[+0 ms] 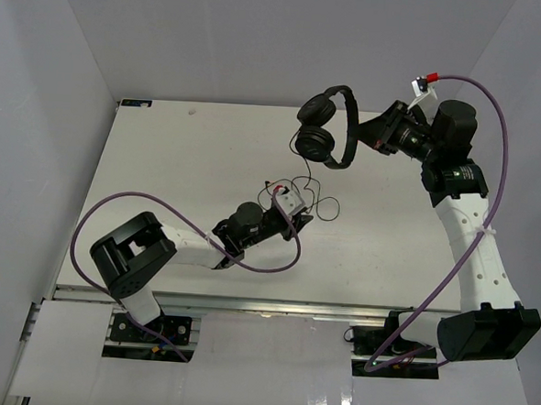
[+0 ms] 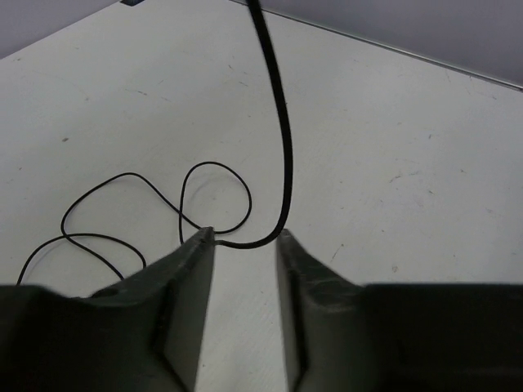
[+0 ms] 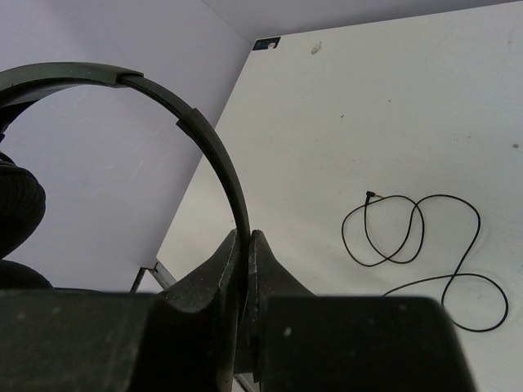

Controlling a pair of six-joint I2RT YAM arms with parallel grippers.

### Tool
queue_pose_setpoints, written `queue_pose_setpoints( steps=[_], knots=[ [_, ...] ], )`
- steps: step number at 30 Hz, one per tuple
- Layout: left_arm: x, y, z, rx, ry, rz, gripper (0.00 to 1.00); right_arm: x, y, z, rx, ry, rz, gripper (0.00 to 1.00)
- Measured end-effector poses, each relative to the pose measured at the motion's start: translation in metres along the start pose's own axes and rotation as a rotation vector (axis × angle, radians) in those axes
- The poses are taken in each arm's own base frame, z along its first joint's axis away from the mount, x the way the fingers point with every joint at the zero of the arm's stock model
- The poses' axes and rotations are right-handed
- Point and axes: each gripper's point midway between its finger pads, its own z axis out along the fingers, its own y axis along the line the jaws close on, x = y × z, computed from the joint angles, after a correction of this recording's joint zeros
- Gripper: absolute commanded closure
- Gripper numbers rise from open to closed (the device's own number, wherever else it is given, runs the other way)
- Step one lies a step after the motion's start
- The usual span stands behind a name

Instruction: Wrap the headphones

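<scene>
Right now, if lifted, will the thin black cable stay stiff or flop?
Probably floppy: the cable lies in loose loops on the table. Likely light, being so thin. It may slip from the left end effector, whose jaws stand apart.

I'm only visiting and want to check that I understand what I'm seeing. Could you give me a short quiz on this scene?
1. True or false: the headphones lie flat on the table.
2. What does the right gripper clamp? A) an earcup B) the headband C) the plug
3. Fill in: the thin cable crosses the gap between the left gripper's parted ____.
Key: 1 false, they are held up in the air; 2 B; 3 fingers.
</scene>
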Motion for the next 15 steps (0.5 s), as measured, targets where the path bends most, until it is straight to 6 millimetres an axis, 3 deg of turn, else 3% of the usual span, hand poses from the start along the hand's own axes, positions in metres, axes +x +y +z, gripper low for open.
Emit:
queue_pose_setpoints(
  steps=[8, 15],
  knots=[
    [-0.011, -0.001, 0.015, 0.009, -0.026, -0.004, 0.89, 0.005, -0.001, -0.002, -0.021, 0.009, 0.045, 0.92],
    [-0.014, -0.012, 0.019, 0.060, -0.032, -0.021, 1.00, 0.003, -0.013, -0.002, 0.019, -0.008, 0.060, 0.92]
  ],
)
